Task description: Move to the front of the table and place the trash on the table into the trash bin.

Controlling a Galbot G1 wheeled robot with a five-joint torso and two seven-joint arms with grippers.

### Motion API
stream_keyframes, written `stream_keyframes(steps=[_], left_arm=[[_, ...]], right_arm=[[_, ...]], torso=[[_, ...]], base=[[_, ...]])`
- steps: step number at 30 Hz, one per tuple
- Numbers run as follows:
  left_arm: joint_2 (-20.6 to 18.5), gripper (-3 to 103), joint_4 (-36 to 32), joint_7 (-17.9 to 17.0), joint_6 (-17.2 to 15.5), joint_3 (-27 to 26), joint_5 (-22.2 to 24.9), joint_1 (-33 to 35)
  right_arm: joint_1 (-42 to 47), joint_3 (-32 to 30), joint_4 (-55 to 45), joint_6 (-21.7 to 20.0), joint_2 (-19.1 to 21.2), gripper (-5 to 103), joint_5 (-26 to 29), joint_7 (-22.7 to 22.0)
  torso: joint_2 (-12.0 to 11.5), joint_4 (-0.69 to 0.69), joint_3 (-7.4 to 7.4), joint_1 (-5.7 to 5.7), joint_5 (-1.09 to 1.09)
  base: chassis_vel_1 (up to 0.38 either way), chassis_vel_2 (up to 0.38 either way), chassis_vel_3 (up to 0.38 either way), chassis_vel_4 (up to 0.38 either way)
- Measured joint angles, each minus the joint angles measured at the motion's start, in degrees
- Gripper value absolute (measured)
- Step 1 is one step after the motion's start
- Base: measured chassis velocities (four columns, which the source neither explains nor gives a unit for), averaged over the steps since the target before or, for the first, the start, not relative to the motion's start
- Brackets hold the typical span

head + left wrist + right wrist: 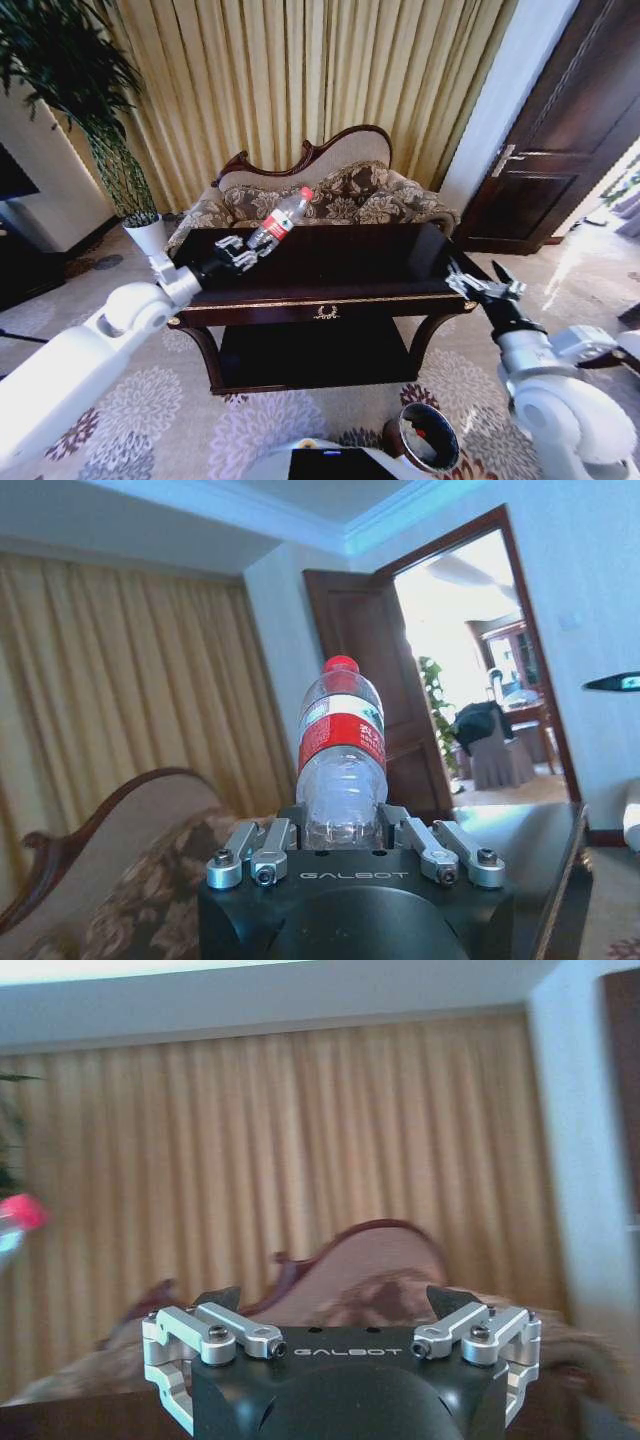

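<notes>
Bottle (280,220) was held clamped at its base by the left gripper (243,253) above the table (330,262), cap tilted up toward the sofa (345,195), while the bin (425,437) stood nearer the spread-fingered right gripper (487,285).

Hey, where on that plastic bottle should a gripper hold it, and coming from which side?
Around the clear lower body, below the label, coming from the base end. The left gripper is shut on the bottle there, above the table, red cap pointing away; the round, ribbed body probably seats well between the fingers.

Ornate sofa (320,195) before gold curtains (300,80); potted plant (100,120); dark door (560,130).
</notes>
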State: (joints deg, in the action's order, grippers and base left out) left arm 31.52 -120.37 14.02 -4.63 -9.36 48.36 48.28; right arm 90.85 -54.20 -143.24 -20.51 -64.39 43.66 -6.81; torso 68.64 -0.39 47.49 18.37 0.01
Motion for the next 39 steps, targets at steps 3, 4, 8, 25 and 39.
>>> stream_keyframes(steps=[3,4,8,25,39], left_arm=[[-0.34,37,-1.24,-0.72,-0.5,0.8,0.03,-0.43],[-0.34,37,-1.24,-0.72,-0.5,0.8,0.03,-0.43],[-1.61,37,-3.9,-0.91,-0.58,-1.26,-0.17,2.43],[-6.3,37,-9.58,0.73,1.51,-17.81,-2.99,17.83],[-7.05,37,-8.96,-1.0,1.52,-18.29,-2.07,18.28]], right_arm=[[-0.28,1.09,-0.11,0.59,4.35,100,5.3,0.0],[-0.28,1.09,-0.11,0.59,4.35,100,5.3,0.0],[-5.01,4.11,-0.13,0.9,13.21,100,18.23,-0.01],[-19.3,22.2,2.72,-3.85,21.24,100,40.65,-0.01],[-18.38,17.61,4.63,-1.53,21.31,100,38.74,0.0]], torso=[[0.0,-0.01,0.0,0.0,0.01],[0.0,-0.01,0.0,0.0,0.01],[0.0,0.02,0.0,-0.01,-0.01],[0.0,0.0,0.0,0.0,-0.01],[0.0,0.01,0.0,0.0,-0.01]], base=[[0.0,0.0,0.0,0.0],[0.0,0.0,0.0,0.0],[0.0,0.0,0.0,0.0],[0.0,0.0,0.0,0.0],[0.0,0.0,0.0,0.0]])
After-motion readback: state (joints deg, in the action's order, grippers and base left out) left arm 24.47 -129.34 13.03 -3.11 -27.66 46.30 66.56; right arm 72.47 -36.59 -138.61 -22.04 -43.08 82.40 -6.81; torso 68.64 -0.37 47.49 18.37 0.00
